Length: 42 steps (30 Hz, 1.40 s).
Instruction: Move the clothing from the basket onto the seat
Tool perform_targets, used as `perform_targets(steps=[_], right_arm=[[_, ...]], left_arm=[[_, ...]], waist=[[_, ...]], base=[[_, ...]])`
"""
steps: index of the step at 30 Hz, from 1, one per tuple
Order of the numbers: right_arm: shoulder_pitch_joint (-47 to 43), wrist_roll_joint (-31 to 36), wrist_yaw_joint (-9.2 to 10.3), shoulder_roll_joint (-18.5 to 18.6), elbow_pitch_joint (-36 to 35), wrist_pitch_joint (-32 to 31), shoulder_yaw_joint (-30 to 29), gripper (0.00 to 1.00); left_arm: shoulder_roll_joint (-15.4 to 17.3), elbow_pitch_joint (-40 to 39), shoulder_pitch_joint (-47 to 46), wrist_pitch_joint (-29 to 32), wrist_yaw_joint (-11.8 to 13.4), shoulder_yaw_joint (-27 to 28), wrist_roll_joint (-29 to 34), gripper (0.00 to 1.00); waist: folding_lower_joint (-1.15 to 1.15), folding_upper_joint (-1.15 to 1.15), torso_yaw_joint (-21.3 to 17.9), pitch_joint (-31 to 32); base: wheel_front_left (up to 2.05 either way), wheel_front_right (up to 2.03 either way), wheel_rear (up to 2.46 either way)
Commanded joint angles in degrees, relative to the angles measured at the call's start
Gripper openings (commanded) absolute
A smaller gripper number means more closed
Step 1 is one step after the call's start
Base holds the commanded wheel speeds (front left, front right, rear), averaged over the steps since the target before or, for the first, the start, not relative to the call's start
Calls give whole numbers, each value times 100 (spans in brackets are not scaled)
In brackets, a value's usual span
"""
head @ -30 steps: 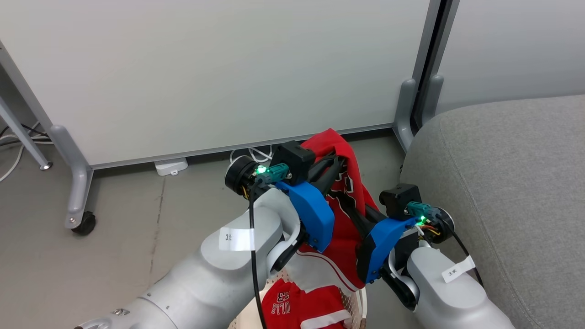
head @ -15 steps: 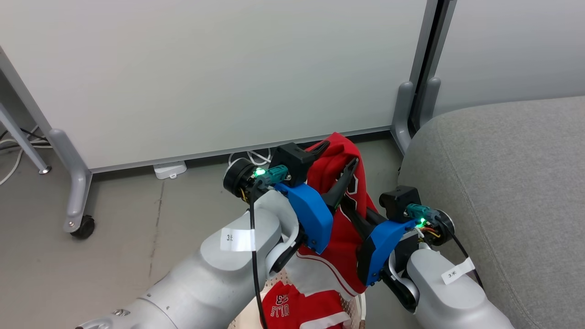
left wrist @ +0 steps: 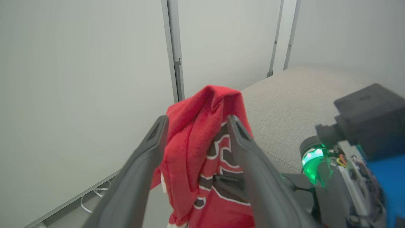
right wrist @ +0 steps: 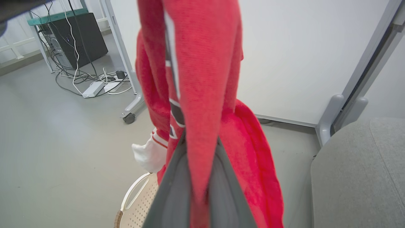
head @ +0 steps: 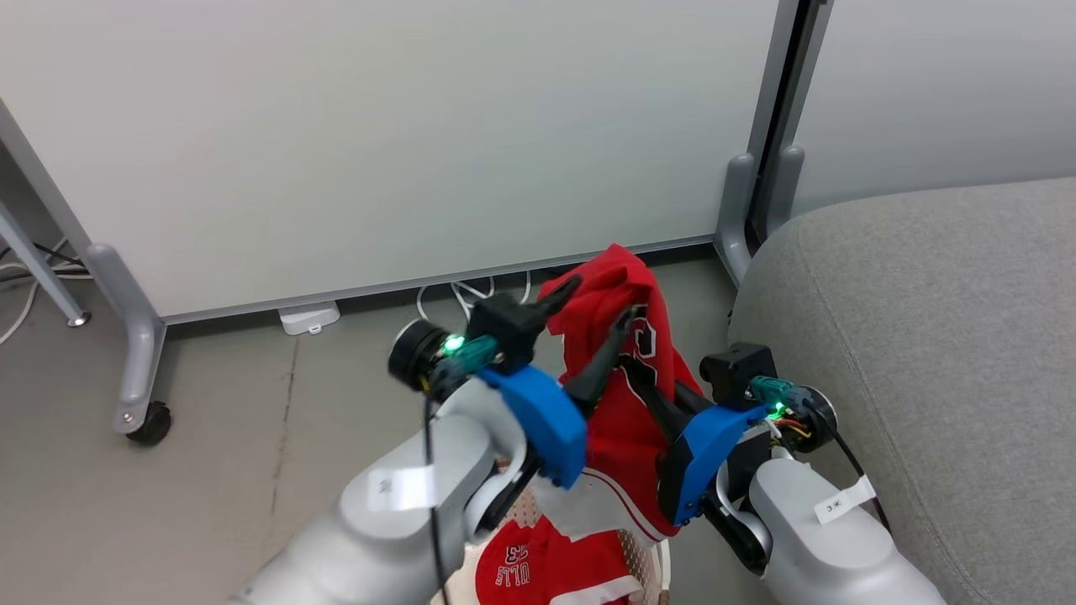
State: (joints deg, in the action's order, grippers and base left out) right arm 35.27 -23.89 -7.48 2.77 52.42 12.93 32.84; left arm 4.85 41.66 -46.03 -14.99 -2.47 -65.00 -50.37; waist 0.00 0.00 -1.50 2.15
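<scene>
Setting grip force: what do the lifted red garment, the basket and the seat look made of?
The red garment: soft, fuzzy matte knit draping in folds, probably synthetic. The basket: cream rigid-looking perforated plastic, brown woven rim. The seat: grey matte upholstery fabric, fine weave.

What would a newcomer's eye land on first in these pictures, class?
A red shirt hangs in mid-air at the centre, pinched by the right gripper, while the left gripper has its fingers apart on either side of the shirt's top fold. The big grey sofa takes up the right side, and below the arms a basket holds more red clothing.
</scene>
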Motion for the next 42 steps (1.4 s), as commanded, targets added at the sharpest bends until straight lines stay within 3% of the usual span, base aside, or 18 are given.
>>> perform_targets(steps=[1,12,24,33,42], right_arm=[[102,-35,-3,20,-42,53,-25,0],[108,146,-3,56,-14,122,-269,0],[32,288,-3,77,-94,114,-440,0],[-38,348,-3,65,-175,76,-532,0],[-46,359,-3,45,-331,19,-497,0]], left_arm=[[146,-177,290,-25,12,243,165,100],[629,-1530,2136,-26,-238,1958,1655,100],[723,-2183,3479,-27,-494,3240,2672,100],[616,-2285,3720,-26,-514,3566,2886,100],[616,-2330,3678,-24,-501,3633,2886,100]], waist=[[0,0,-2,-9],[0,0,77,-94],[0,0,42,-202],[0,0,-27,-245],[0,0,-626,-357]], base=[[0,0,0],[0,0,0],[0,0,0],[0,0,0],[0,0,0]])
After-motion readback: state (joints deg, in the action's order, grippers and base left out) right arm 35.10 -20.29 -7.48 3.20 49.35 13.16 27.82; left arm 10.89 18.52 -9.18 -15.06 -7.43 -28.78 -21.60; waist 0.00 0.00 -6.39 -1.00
